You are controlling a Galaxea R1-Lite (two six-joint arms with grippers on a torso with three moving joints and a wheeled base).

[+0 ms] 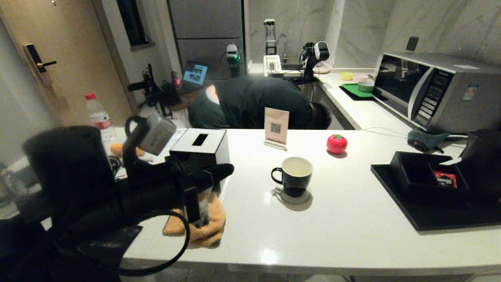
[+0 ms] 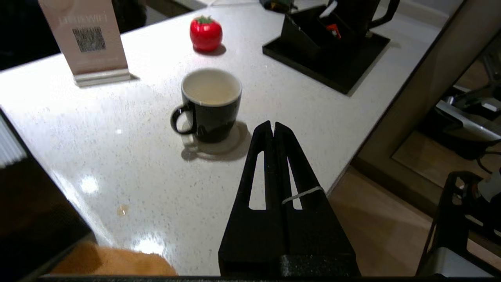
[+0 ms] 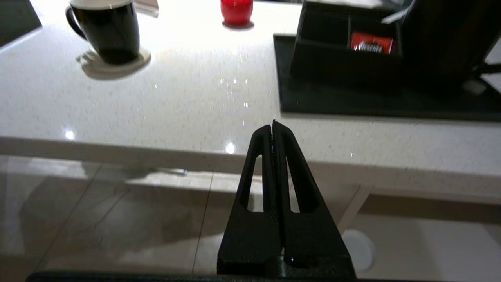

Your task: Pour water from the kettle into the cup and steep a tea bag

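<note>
Near the table's middle sits the black mug (image 1: pixel 292 175); "WiFi" card (image 2: pixel 87 36) behind it; left gripper (image 2: pixel 273 126) and right gripper (image 3: pixel 273 124) hover, fingers together, empty.

Left arm (image 1: pixel 117 199) reaches in from the robot's left side, forearm lying roughly level over the surface (image 1: pixel 332 231), well left of the cup (image 1: pixel 293 176). Its wrist carries a boxy grey camera housing on top.

Left hand (image 2: pixel 273 127): both black fingers (image 2: pixel 291 156) pressed together, tips meeting, nothing between them. It points toward the cup from near the surface's front edge, tips well above the surface.

Right hand (image 3: pixel 273 127): fingers (image 3: pixel 293 164) likewise closed flat against each other, empty. It sits off the front edge of the surface, about level with the cup's rim, aimed at the surface edge. The right arm is outside the head view.
</note>
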